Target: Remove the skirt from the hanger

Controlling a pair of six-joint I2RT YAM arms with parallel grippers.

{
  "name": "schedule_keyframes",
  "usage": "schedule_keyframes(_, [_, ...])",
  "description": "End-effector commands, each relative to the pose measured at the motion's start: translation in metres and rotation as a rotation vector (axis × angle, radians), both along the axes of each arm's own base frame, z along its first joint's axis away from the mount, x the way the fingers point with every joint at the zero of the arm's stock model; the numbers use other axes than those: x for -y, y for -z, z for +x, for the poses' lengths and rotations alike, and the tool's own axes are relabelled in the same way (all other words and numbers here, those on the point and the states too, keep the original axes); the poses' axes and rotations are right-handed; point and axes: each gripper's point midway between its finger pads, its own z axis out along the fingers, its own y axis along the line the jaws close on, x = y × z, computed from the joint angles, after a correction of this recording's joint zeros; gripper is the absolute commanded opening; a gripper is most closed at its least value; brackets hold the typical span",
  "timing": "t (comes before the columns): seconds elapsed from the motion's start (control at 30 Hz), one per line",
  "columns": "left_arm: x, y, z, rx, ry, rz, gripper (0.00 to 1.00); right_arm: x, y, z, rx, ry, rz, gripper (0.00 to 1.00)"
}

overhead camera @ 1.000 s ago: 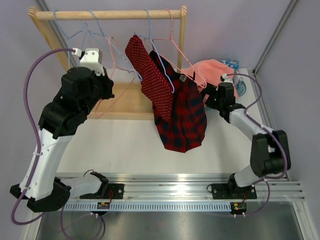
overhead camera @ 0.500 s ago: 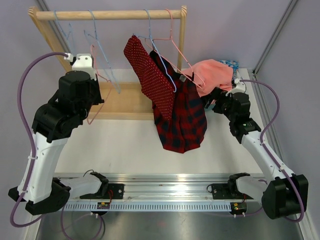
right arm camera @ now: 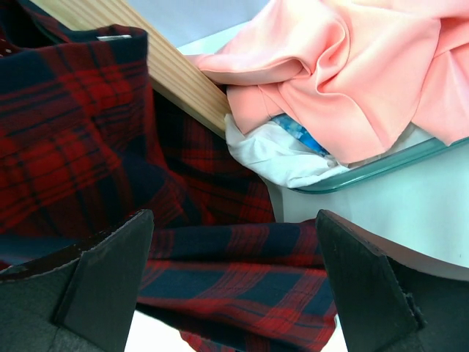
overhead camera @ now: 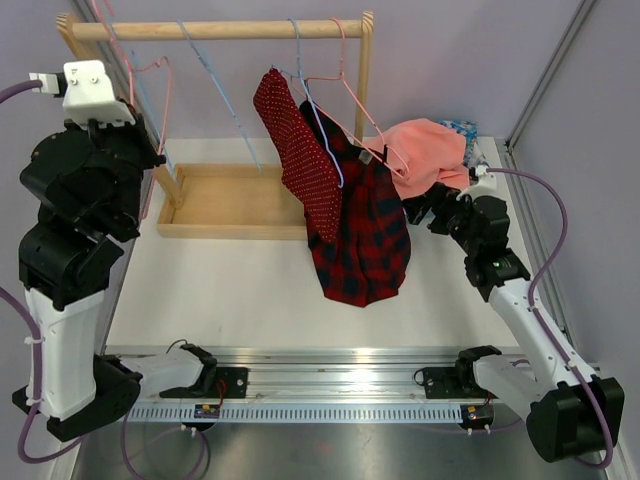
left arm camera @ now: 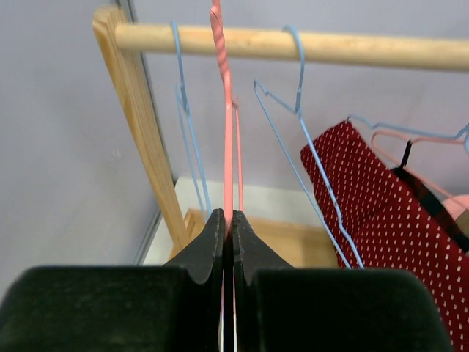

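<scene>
I take the wooden rail (overhead camera: 215,30) of the rack as my mark. The plaid skirt (overhead camera: 365,240) is on the rack, hanging below the rail's right half with its hem clear of the white table (overhead camera: 230,290). It lies against a dotted red garment (overhead camera: 300,150) that hangs just to the rail-centre side of it. Several wire hangers hook over the rail above these two, and I cannot tell which one carries the skirt.

The left gripper (left arm camera: 228,220) sits below the rail's left end. Its fingers are pressed together with a pink hanger (left arm camera: 227,132) pinched between them. The hanger's twisted neck runs up across the front of the rail and out of the wrist view, so I cannot tell whether its hook is over the rail. Two blue hangers flank it: one (left arm camera: 187,132) toward the rail's left post and one (left arm camera: 308,147) toward the rail's middle, both hooked over the rail.

The right gripper (right arm camera: 233,220) is low down beyond the rail's right end, beside the skirt. Its fingers are spread wide. Plaid cloth shows between them in the wrist view, but neither finger presses on it. Further out past the rail's right end, a pink garment (right arm camera: 352,66) lies heaped in a teal-rimmed tray (right arm camera: 381,165), over a bit of white and blue cloth (right arm camera: 286,158).
</scene>
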Motion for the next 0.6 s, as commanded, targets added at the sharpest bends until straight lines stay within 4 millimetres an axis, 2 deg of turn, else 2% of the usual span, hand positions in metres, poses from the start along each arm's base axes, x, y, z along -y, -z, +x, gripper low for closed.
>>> schedule_keyframes(0.0, [0.014, -0.034, 0.022, 0.103, 0.039, 0.054, 0.0, 0.003, -0.004, -0.008, 0.016, -0.002, -0.017, 1.0])
schedule_keyframes(0.03, [0.015, -0.034, 0.027, 0.103, 0.045, 0.062, 0.0, 0.003, -0.005, -0.01, 0.021, -0.002, -0.016, 0.99])
schedule_keyframes(0.1, [0.028, -0.031, 0.042, 0.094, 0.099, 0.08, 0.0, 0.003, -0.004, -0.011, 0.021, -0.007, -0.015, 1.0])
schedule_keyframes(0.13, [0.024, -0.029, 0.05, 0.088, 0.086, 0.086, 0.0, 0.002, -0.003, -0.011, 0.021, -0.008, -0.014, 0.99])
schedule_keyframes(0.2, [0.028, -0.023, 0.067, 0.06, 0.11, 0.084, 0.0, 0.003, -0.002, -0.012, 0.018, -0.008, -0.015, 0.99])
schedule_keyframes(0.23, [0.016, -0.022, 0.073, 0.053, 0.086, 0.078, 0.0, 0.002, -0.002, -0.013, 0.018, -0.013, -0.014, 1.0])
schedule_keyframes(0.3, [0.017, -0.012, 0.089, 0.03, 0.121, 0.057, 0.0, 0.001, -0.003, -0.013, 0.022, -0.017, -0.009, 0.99])
schedule_keyframes(0.33, [0.007, -0.01, 0.095, 0.027, 0.1, 0.05, 0.0, 0.001, -0.004, -0.014, 0.026, -0.019, -0.006, 0.99])
schedule_keyframes(0.37, [0.011, -0.007, 0.101, 0.02, 0.128, 0.043, 0.0, 0.0, -0.005, -0.014, 0.028, -0.021, -0.005, 0.99])
schedule_keyframes(0.4, [0.004, -0.002, 0.111, 0.007, 0.115, 0.045, 0.0, 0.0, -0.005, -0.015, 0.028, -0.027, -0.004, 0.99])
schedule_keyframes(0.47, [0.007, 0.005, 0.123, -0.01, 0.148, 0.019, 0.0, -0.002, -0.006, -0.016, 0.029, -0.033, 0.002, 1.0])
schedule_keyframes(0.5, [0.002, 0.012, 0.135, -0.033, 0.149, 0.01, 0.0, -0.002, -0.006, -0.016, 0.032, -0.038, 0.004, 0.99])
schedule_keyframes(0.57, [0.009, 0.021, 0.144, -0.054, 0.208, -0.035, 0.0, -0.003, -0.006, -0.016, 0.03, -0.038, 0.008, 1.0])
